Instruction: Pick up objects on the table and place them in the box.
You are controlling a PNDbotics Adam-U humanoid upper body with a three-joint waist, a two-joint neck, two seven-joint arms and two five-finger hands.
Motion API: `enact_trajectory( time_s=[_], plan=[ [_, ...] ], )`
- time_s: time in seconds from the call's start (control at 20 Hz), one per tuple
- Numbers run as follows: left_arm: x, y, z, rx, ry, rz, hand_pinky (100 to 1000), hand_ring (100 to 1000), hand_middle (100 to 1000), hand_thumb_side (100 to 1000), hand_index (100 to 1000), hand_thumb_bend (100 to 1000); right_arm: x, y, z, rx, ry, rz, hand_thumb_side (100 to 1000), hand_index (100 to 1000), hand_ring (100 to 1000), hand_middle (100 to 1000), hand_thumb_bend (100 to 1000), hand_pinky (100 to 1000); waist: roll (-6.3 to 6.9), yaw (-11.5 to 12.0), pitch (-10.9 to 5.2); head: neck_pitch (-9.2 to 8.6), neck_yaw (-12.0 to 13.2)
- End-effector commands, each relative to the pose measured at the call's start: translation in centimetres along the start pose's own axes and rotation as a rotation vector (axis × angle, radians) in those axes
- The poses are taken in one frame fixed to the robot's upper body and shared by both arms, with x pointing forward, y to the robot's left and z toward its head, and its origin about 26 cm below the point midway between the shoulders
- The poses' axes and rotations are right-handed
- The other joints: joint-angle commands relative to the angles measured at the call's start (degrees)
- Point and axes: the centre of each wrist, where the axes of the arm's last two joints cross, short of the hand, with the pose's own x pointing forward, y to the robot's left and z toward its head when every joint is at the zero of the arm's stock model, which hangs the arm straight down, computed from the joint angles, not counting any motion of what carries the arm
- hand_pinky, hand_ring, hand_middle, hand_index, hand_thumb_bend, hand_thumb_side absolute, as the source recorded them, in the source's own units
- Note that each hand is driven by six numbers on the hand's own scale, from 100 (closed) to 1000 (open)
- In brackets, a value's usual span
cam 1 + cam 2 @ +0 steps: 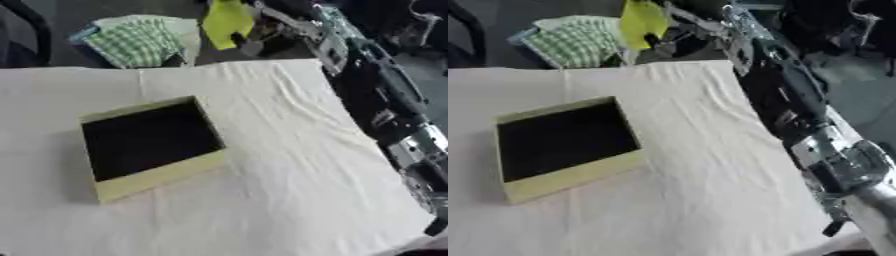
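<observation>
An open yellow-green box (162,176) with a dark inside stands left of centre on the white tablecloth, and I see nothing in it. My right arm (798,105) runs along the table's right edge from the lower right to the top. My right hand (255,36) is past the table's far edge, fingers curled on a flat yellow object (224,19) held up in the air. The object is well beyond the box, up and to its right. My left hand shows in neither view.
A green-and-white checked cloth (136,41) lies bunched beyond the far edge at the upper left. The white tablecloth (289,195) is creased. A dark curved frame (33,25) stands at the top left corner. The floor beyond is dark.
</observation>
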Motion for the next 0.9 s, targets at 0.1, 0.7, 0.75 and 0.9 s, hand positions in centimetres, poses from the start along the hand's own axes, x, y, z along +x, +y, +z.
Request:
enact_trajectory(
  time_s=[0.1,0.7,0.75,0.9],
  plan=[
    [0.7,0.5,0.0,-0.010,-0.016,-0.024,700,530,508,922,777,101,1.2,-0.8,-2.1,0.035,-0.092,0.021,272,1000,809,425,100,690,0.23,0.32,-1.16,-0.43,-0.55],
    [0.6,0.5,-0.1,-0.014,-0.022,-0.017,699,530,508,924,776,103,6.5,1.7,-6.8,0.184,-0.339,-0.002,293,1000,820,434,100,696,0.46,0.34,-1.23,-0.40,-1.01],
    [0.6,0.5,-0.1,-0.014,-0.022,-0.017,699,530,508,924,776,103,6.9,1.9,-7.0,0.198,-0.354,-0.005,294,1000,821,437,100,697,0.51,0.27,-1.22,-0.43,-1.05],
    [0.6,0.4,-0.1,-0.014,-0.024,-0.017,700,530,508,925,776,103,8.0,2.8,-7.5,0.238,-0.385,-0.018,295,1000,826,457,100,701,0.64,0.19,-1.14,-0.46,-1.17]
  ],
)
